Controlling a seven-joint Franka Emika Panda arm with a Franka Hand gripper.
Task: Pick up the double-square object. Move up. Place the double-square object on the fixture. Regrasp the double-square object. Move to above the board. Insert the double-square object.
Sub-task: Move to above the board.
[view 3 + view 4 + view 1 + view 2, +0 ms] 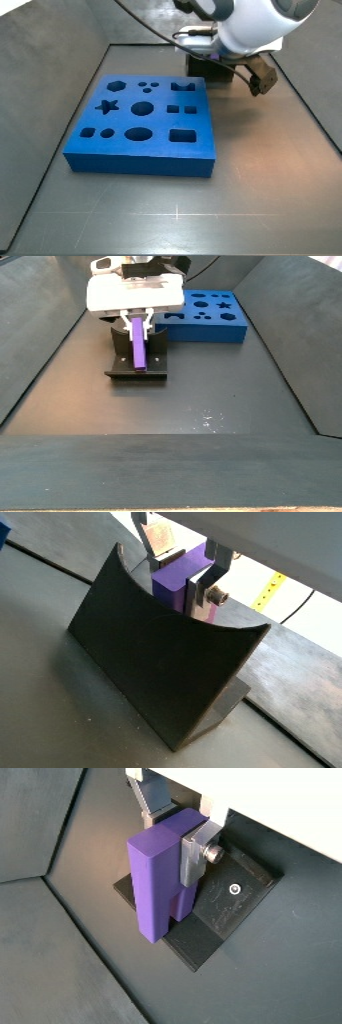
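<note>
The double-square object (158, 883) is a light-purple block standing upright, its lower end on the base plate of the fixture (225, 906). My gripper (178, 836) comes down from above and is shut on the block's upper part, one silver finger on each broad side. In a wrist view the fixture's dark upright wall (147, 652) hides the block's (178, 584) lower half. In a side view the gripper (138, 318) hangs over the fixture (136, 372) with the purple block (139, 344) below it. The blue board (147, 125) lies to one side of the fixture.
The board (211, 314) has several shaped holes and lies on the dark floor close to the fixture. Sloping dark walls (40, 346) enclose the floor on both sides. In a side view the arm's white body (254, 25) covers part of the fixture.
</note>
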